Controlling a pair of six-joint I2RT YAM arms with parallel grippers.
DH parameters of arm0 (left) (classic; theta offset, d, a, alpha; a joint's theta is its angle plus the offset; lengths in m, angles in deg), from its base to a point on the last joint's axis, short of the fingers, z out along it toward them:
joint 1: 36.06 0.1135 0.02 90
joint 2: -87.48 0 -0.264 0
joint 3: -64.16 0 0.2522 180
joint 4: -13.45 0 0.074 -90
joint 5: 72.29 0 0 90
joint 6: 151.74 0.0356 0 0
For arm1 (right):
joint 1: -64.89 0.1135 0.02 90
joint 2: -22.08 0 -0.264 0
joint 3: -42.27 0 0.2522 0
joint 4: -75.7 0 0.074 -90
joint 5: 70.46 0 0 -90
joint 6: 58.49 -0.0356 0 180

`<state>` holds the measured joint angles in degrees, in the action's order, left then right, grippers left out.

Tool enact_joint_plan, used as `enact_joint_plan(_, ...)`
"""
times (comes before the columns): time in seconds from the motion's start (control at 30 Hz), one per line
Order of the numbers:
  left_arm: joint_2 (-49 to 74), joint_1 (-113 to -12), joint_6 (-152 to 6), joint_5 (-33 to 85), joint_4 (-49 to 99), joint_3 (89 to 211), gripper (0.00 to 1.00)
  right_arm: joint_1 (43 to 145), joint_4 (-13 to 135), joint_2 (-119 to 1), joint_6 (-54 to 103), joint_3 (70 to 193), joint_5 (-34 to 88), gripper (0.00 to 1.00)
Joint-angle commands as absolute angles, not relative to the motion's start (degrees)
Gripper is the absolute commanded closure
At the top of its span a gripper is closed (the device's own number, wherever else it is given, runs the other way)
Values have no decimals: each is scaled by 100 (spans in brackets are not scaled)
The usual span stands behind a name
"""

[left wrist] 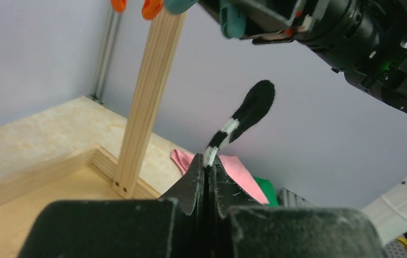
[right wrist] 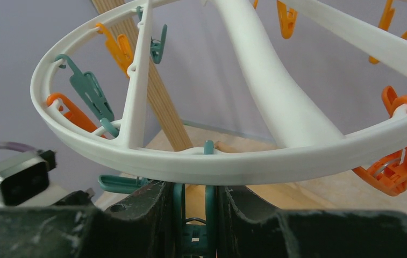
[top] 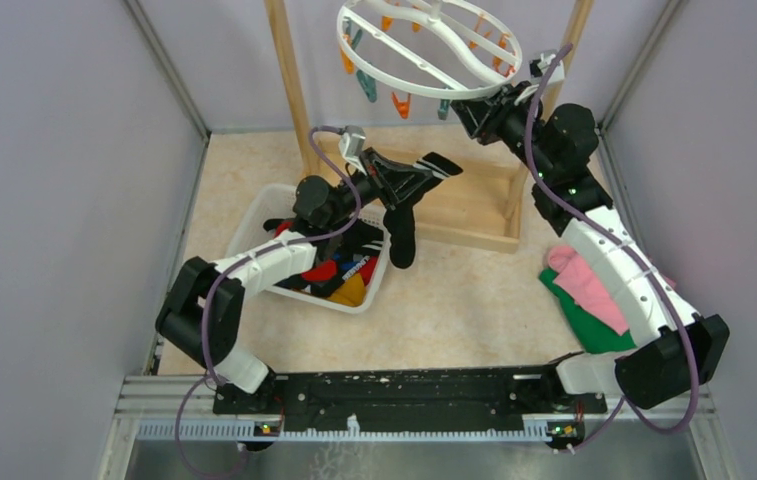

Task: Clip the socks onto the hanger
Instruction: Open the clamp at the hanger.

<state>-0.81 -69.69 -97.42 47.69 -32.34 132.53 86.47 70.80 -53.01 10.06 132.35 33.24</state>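
The hanger (top: 429,45) is a white ring with orange and teal pegs, hung at the back; its rim (right wrist: 255,166) fills the right wrist view. My right gripper (top: 474,110) (right wrist: 194,188) is under the ring's near edge, shut on a teal peg (right wrist: 194,215) and squeezing its two handles. My left gripper (top: 416,180) (left wrist: 210,161) is raised over the wooden rack, shut on a black sock with white stripes (top: 399,235). The sock's striped end (left wrist: 249,110) sticks out past the fingertips, just below the peg. More socks (top: 349,280) lie in the white basket.
The white mesh basket (top: 254,215) stands at the left, under the left arm. A wooden rack frame (top: 474,210) with two uprights holds the hanger. Pink cloth (top: 589,285) and green cloth (top: 584,325) lie beneath the right arm. Walls enclose the table.
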Motion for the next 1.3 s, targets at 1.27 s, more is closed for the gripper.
enact_joint_plan(1.27, -2121, -6795, -14075, 5914, -6186, 14807, 100, 8529, 7801, -5042, 106, 12725, 3851, 100)
